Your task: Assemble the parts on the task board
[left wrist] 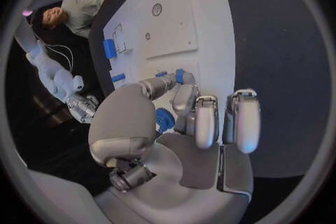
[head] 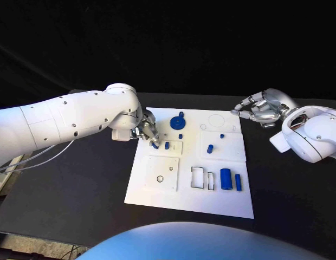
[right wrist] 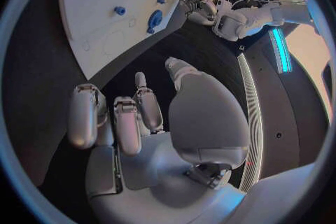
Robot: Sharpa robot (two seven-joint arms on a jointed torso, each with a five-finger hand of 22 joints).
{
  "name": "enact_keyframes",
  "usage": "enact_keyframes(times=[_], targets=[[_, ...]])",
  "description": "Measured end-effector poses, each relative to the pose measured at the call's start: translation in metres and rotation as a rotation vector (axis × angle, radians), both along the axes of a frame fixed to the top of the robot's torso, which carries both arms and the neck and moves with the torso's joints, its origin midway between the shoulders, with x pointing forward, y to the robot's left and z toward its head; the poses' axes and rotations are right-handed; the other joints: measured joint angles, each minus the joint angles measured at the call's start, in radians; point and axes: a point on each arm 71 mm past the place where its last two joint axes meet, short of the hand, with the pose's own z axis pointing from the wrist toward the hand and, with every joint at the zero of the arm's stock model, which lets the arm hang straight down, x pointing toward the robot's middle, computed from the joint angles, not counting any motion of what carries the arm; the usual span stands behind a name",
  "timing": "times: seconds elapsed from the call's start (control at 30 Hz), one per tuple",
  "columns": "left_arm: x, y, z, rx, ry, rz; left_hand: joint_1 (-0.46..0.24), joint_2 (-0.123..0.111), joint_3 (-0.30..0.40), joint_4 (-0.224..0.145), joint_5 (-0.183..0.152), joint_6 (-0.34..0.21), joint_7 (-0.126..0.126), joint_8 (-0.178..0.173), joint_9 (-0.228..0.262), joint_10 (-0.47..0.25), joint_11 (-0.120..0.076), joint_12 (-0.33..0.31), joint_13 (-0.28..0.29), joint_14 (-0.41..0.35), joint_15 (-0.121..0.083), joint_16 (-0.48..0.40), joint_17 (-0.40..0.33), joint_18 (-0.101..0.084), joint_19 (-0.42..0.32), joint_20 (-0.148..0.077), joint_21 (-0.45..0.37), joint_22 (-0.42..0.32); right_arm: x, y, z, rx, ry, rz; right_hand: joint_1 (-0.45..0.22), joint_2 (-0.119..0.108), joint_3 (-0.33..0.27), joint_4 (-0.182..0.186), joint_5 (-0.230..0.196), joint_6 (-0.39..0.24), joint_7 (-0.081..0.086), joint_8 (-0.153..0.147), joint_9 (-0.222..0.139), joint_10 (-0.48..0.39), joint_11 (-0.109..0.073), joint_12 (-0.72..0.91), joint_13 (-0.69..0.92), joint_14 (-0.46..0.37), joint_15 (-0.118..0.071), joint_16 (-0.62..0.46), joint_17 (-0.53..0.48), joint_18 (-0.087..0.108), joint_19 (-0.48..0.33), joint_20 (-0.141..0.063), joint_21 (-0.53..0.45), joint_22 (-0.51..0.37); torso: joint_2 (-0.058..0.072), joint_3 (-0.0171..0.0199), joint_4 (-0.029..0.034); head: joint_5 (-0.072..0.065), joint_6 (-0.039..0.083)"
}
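Observation:
The white task board (head: 215,203) lies mid-table with several blue parts on it. My left hand (head: 147,131) hovers at the board's left edge, its fingers pointing down. Their tips grip a small blue part (head: 168,145). A round blue part (head: 178,121) lies just right of this hand and shows between its fingers (left wrist: 164,119) in the left wrist view. My right hand (head: 260,111) hangs over the black table off the board's far right corner, loosely curled and holding nothing.
More blue parts lie on the board: a short peg (head: 210,148), a tiny one (head: 222,136), a thick cylinder (head: 226,179) and a slim bar (head: 238,182) beside rectangular slots (head: 198,177). Bare black table (head: 66,189) surrounds the board.

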Motion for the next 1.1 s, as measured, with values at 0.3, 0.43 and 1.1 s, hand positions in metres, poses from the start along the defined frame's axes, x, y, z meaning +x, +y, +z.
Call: enact_keyframes(times=[0.3,0.43,1.1], targets=[[-0.0061,0.0063,0.0037,-0.026,-0.021,-0.003,0.000,0.000,0.000,0.000,0.004,0.001,-0.001,0.000,0.003,0.000,0.000,0.004,0.002,0.000,0.000,0.000,0.000,0.000,0.000,0.000,0.000,0.000,-0.0008,-0.0005,-0.0007,0.000,0.002,0.000,0.000,0.000,0.000,0.000,0.000,0.000,0.000,0.000,0.000,0.000,0.000,0.000,0.000,0.000,0.000,0.000,0.000,0.000,0.000,0.000,0.000,0.000,0.001,0.0000,0.0012,-0.002,0.000],[-0.0059,0.0067,0.0043,-0.035,-0.028,-0.007,0.000,0.000,0.000,0.000,0.004,0.001,-0.001,0.000,0.003,0.000,0.000,0.004,0.002,0.000,0.000,0.000,0.000,0.000,0.000,0.000,0.000,0.000,-0.0010,-0.0004,-0.0010,0.000,0.002,0.000,0.000,0.000,0.000,0.000,0.000,0.000,0.000,0.000,0.000,0.000,0.000,0.000,0.000,0.000,0.000,0.000,0.000,0.000,0.000,0.000,0.000,0.000,0.001,0.0001,0.0012,-0.002,0.000],[-0.0015,-0.0032,0.0041,-0.025,-0.080,-0.056,0.000,0.000,0.000,0.000,0.003,0.003,0.001,0.004,0.004,0.004,-0.004,0.004,0.003,0.000,0.000,0.000,0.000,0.000,0.000,0.000,0.000,0.000,-0.0016,0.0003,-0.0029,0.000,0.006,0.001,0.000,0.000,0.000,0.000,0.000,0.000,0.000,0.000,0.000,0.000,0.000,0.000,0.000,0.000,0.000,0.000,0.000,0.000,0.000,0.000,0.000,0.001,0.001,0.0013,-0.0001,0.001,0.000]])
